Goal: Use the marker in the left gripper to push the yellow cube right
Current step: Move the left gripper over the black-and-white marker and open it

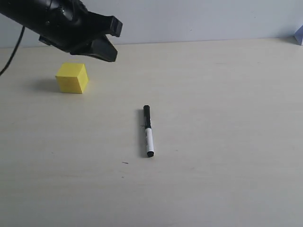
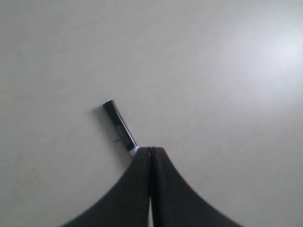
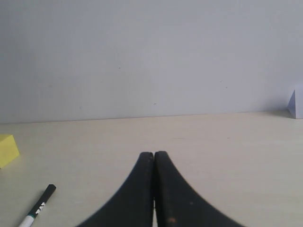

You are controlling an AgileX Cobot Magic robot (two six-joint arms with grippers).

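Jaws of the left gripper (image 2: 151, 150) are pressed together on nothing; the right gripper (image 3: 154, 153) likewise. The left one hangs near the cube (image 1: 72, 78). The marker (image 1: 148, 131) lies loose on the tabletop (image 1: 227, 118), well right of the cube. Closed jaws risk rolling it away, or shoving the cube bare.
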